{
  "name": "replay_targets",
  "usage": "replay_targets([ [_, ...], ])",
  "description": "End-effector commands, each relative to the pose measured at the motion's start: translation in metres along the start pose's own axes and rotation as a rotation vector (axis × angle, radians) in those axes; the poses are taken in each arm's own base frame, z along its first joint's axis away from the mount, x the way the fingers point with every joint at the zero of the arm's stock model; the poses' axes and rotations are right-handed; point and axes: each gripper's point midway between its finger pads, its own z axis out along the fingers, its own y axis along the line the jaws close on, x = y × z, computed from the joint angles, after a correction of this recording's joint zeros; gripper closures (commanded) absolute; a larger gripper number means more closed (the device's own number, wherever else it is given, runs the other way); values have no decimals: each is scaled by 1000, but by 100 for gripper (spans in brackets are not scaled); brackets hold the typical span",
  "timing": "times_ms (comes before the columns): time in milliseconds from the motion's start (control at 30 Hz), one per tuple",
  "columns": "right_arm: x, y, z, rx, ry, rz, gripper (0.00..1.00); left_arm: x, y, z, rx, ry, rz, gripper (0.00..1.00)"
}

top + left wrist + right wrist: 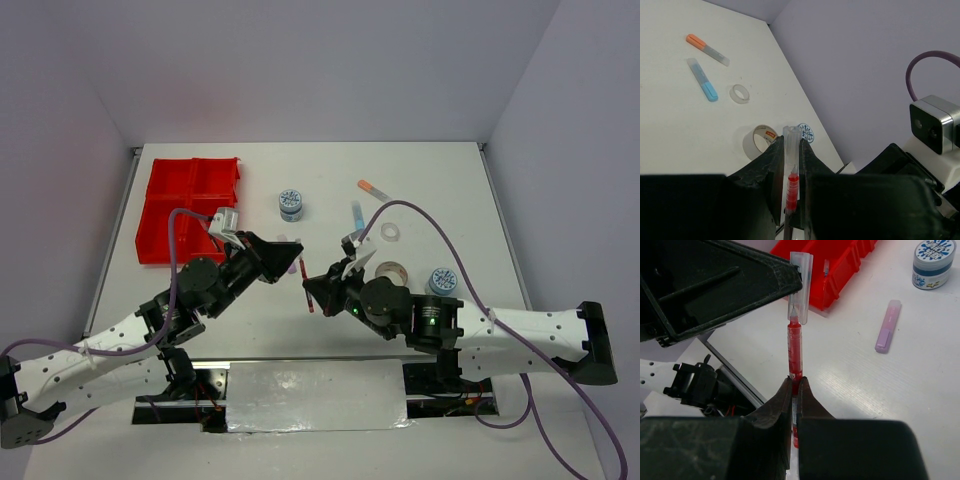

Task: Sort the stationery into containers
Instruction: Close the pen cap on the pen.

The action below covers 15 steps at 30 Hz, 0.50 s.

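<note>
Red see-through plastic, thin and round: the red pen (795, 352) is hanging above the matte white table (450, 180), just off the near right corner of the glossy red tray (165, 215). The left gripper (791, 145) is pinching the pen's clear, flat-sided cap between black fingers. The right gripper (795, 385) is clamping the red barrel, jaws nearly meeting. Right of the tray a stubby purple marker (888, 326) is lying flat, and past it a round blue-lidded tub (291, 204) is standing upright. Farther right of the tray, two tape rings (391, 272) are lying apart
</note>
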Motion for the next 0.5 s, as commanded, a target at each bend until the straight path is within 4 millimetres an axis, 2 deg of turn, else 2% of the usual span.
replay_targets([
  [0, -28, 9, 0, 5, -64, 14, 100, -5, -13, 0, 57, -22, -23, 100],
  [467, -42, 6, 0, 32, -107, 30, 100, -3, -11, -1, 53, -18, -33, 100],
])
